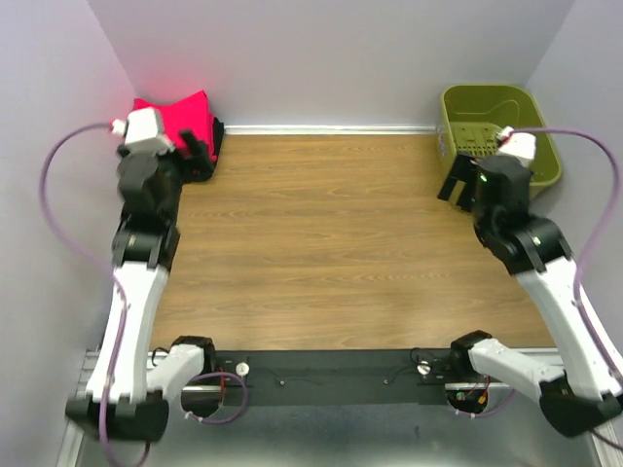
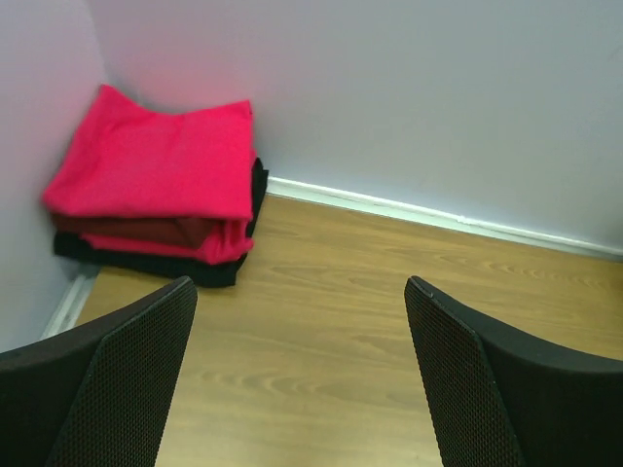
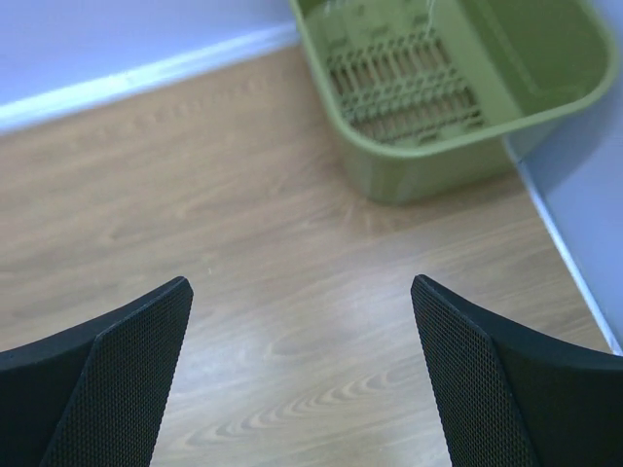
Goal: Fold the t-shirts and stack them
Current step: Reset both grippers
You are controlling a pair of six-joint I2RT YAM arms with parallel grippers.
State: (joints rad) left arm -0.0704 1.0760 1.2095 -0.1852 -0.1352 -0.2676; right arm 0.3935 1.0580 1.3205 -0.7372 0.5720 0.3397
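Observation:
A stack of folded t-shirts lies in the far left corner against the walls, a bright pink-red one on top, with dark maroon, red and black layers under it. My left gripper hangs open just in front of the stack, holding nothing; in the left wrist view the left gripper has bare wood between its fingers. My right gripper is open and empty at the far right, just in front of the basket; in the right wrist view the right gripper is over bare table.
An olive-green plastic basket stands in the far right corner; the basket looks empty inside. The wooden table runs between the arms. Grey walls close the table at the back and on both sides.

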